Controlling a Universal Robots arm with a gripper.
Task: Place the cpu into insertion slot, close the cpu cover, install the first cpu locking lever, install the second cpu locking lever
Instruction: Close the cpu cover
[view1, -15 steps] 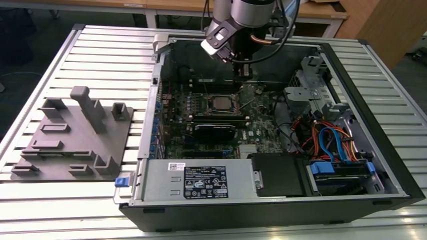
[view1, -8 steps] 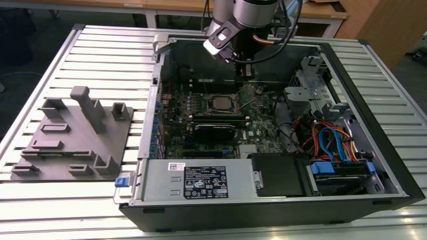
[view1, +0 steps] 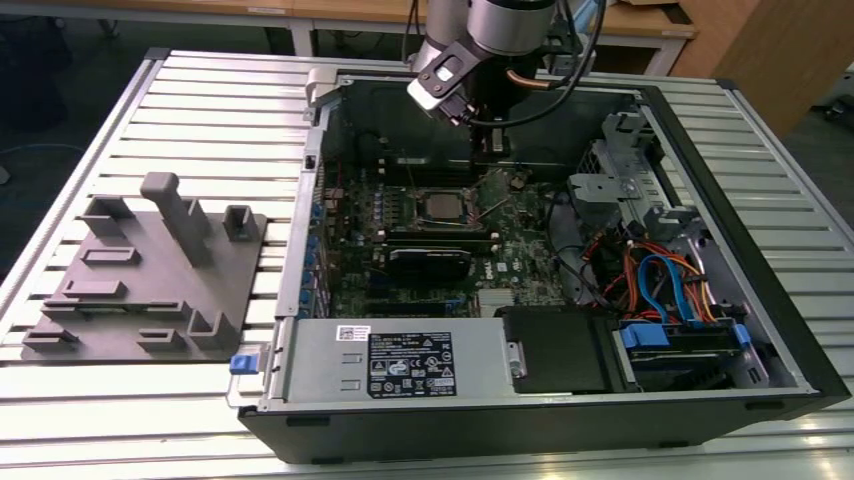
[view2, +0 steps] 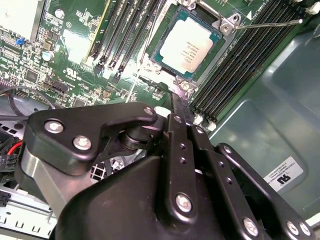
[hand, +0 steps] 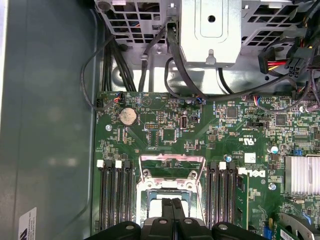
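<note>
Nearest, grey power box (view1: 400, 362); farther in, on the green board (view1: 514, 265), cpu (view2: 189, 42) lying flat in its slot (view2: 223, 26); just beyond the slot's far corner, gripper (view2: 178, 97) pinched fully together, nothing between the fingers (hand: 167, 212)

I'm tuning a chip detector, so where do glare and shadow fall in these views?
Second wrist view: glare washes the cpu pale on top, and a patch of the green board burns out. Exterior view: the green board sits in shade inside the computer case. First wrist view: the finned heatsink glares white.
</note>
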